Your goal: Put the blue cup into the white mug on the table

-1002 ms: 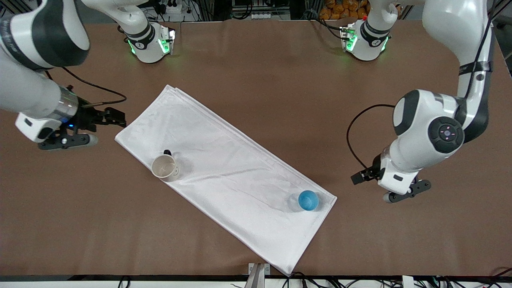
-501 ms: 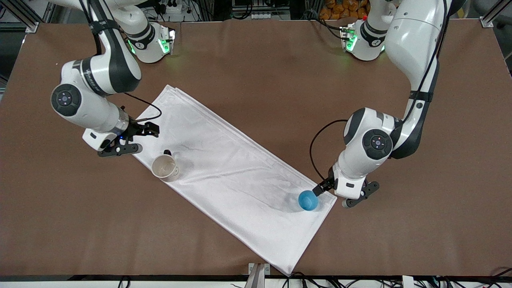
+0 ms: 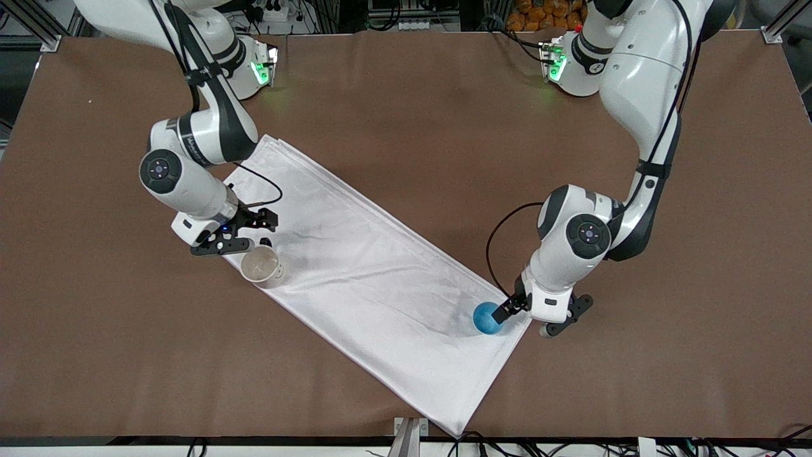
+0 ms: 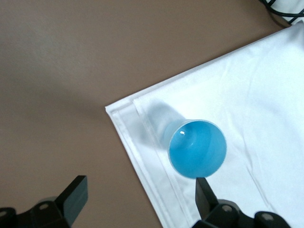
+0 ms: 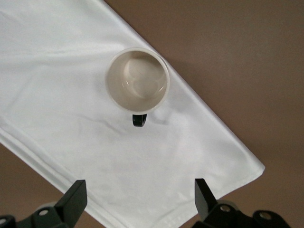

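Note:
The blue cup (image 3: 487, 317) stands upright on the white cloth's corner toward the left arm's end; it also shows in the left wrist view (image 4: 197, 148). My left gripper (image 3: 549, 312) hovers open and empty beside it over the cloth's edge (image 4: 140, 195), with one finger (image 4: 204, 190) close to the cup's rim. The white mug (image 3: 260, 264) stands upright and empty on the cloth toward the right arm's end, its dark handle (image 5: 139, 120) facing my right gripper. My right gripper (image 3: 223, 238) hovers open and empty beside the mug over the cloth (image 5: 137, 194).
A long white folded cloth (image 3: 368, 266) lies diagonally across the brown table (image 3: 406, 95). Both arm bases stand along the table edge farthest from the front camera. Cables run along the table edge nearest that camera.
Both arms have swung in toward the cloth. My right gripper moved from the table's end to beside the mug. My left gripper moved to beside the blue cup.

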Available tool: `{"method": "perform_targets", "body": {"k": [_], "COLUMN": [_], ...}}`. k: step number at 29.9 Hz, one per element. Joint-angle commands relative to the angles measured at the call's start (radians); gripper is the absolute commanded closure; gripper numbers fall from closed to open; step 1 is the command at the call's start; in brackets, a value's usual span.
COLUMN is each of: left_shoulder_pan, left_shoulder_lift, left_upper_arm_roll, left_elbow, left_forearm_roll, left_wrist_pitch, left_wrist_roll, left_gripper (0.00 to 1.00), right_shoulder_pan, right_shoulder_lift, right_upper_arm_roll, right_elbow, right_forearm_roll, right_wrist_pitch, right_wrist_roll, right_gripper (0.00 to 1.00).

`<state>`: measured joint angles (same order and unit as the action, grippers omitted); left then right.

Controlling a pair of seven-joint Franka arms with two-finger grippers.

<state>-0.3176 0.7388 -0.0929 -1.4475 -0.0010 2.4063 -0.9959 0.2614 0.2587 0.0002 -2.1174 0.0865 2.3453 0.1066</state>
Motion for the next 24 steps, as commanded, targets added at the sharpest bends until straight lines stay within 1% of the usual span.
{"method": "perform_targets", "body": {"k": [1, 9, 11, 12, 13, 15, 16, 17, 18, 19, 21, 22, 24], "left_shoulder_pan": [-0.021, -0.021, -0.020, -0.021, -0.021, -0.021, -0.023, -0.024, -0.029, -0.034, -0.034, -0.034, -0.032], "left_shoulder_lift": [0.042, 0.076, 0.085, 0.086, 0.088, 0.093, 0.096, 0.097, 0.097, 0.097, 0.097, 0.097, 0.097], "left_upper_arm_roll": [0.007, 0.007, 0.007, 0.005, 0.005, 0.005, 0.005, 0.005, 0.005, 0.007, 0.007, 0.007, 0.007], "left_elbow": [0.029, 0.027, 0.027, 0.027, 0.027, 0.027, 0.027, 0.027, 0.027, 0.027, 0.026, 0.026, 0.026], "left_forearm_roll": [-0.005, -0.005, -0.005, -0.007, -0.008, -0.010, -0.008, -0.007, -0.005, -0.005, -0.004, -0.002, -0.001], "left_wrist_pitch": [0.034, 0.086, 0.100, 0.102, 0.102, 0.103, 0.103, 0.103, 0.105, 0.105, 0.105, 0.103, 0.103], "left_wrist_roll": [-0.038, -0.038, -0.039, -0.043, -0.052, -0.091, -0.113, -0.133, -0.145, -0.148, -0.145, -0.142, -0.141], "left_gripper": [0.00, 0.00, 0.00, 0.07, 0.23, 0.64, 0.81, 0.95, 1.00, 1.00, 1.00, 1.00, 1.00], "right_shoulder_pan": [0.021, 0.024, 0.024, 0.024, 0.024, 0.025, 0.025, 0.025, 0.024, 0.025, 0.024, 0.025, 0.025], "right_shoulder_lift": [0.057, 0.109, 0.123, 0.129, 0.134, 0.143, 0.146, 0.148, 0.149, 0.152, 0.154, 0.154, 0.154], "right_upper_arm_roll": [-0.005, -0.005, -0.005, -0.005, -0.005, -0.005, -0.005, -0.005, -0.005, -0.005, -0.005, -0.005, -0.005], "right_elbow": [0.004, 0.008, 0.011, 0.013, 0.016, 0.022, 0.023, 0.028, 0.034, 0.037, 0.039, 0.040, 0.046], "right_forearm_roll": [0.010, 0.012, 0.012, 0.012, 0.012, 0.012, 0.012, 0.012, 0.012, 0.012, 0.012, 0.012, 0.012], "right_wrist_pitch": [0.078, 0.150, 0.163, 0.170, 0.175, 0.181, 0.181, 0.181, 0.180, 0.180, 0.180, 0.178, 0.170], "right_wrist_roll": [0.013, 0.015, 0.015, 0.015, 0.015, 0.013, 0.015, 0.013, 0.013, 0.013, 0.013, 0.013, 0.013], "right_gripper": [0.00, 0.02, 0.05, 0.06, 0.09, 0.16, 0.20, 0.24, 0.29, 0.33, 0.47, 0.58, 0.76]}}
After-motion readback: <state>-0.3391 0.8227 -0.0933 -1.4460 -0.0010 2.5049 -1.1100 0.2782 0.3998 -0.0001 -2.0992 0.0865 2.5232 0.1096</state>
